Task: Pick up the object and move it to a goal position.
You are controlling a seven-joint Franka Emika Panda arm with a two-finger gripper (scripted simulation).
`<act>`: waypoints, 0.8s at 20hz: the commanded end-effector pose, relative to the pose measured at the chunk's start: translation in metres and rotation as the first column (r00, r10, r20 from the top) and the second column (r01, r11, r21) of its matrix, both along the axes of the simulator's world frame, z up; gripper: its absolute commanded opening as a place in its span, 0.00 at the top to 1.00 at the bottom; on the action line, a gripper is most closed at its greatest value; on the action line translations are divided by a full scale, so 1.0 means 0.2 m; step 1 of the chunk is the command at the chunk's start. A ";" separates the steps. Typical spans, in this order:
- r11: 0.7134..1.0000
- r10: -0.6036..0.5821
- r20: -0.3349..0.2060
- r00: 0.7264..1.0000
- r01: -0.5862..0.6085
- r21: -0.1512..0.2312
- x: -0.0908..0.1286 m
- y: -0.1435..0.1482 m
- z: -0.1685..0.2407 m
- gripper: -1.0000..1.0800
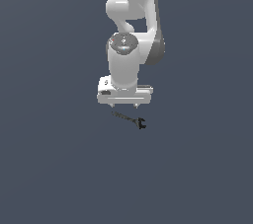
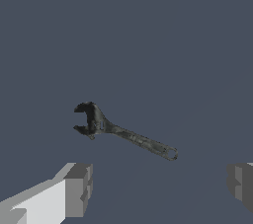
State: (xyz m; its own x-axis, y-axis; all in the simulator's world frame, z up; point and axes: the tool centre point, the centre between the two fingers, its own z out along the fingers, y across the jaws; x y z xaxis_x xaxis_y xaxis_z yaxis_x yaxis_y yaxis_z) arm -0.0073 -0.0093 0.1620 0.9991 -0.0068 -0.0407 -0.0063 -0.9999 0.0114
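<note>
Here the wrench (image 2: 118, 131) lies flat on the grey desk (image 1: 49, 168), no desk edge in view. The tool (image 1: 124, 105) hangs just above it, fingers (image 2: 79, 188) spread wide, touching nothing.

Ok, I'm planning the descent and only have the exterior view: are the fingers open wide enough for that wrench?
Observer: Yes. The wrist view shows the gripper open, its fingers spread wider than the wrench looks long.
Operator: Is it between them yet?
Observer: No. It lies clear of both fingertips, touching neither.
Operator: Anything on the handle end?
Observer: A small ring hole, opposite the forked head.
</note>
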 end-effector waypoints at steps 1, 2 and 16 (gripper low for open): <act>1.000 0.027 0.000 1.000 -0.027 0.000 0.00 0.00 -0.02 0.04; 0.999 0.041 0.000 0.999 -0.041 0.000 0.00 0.00 -0.02 0.04; 0.933 0.359 0.006 0.933 -0.359 0.002 -0.05 0.02 -0.20 0.04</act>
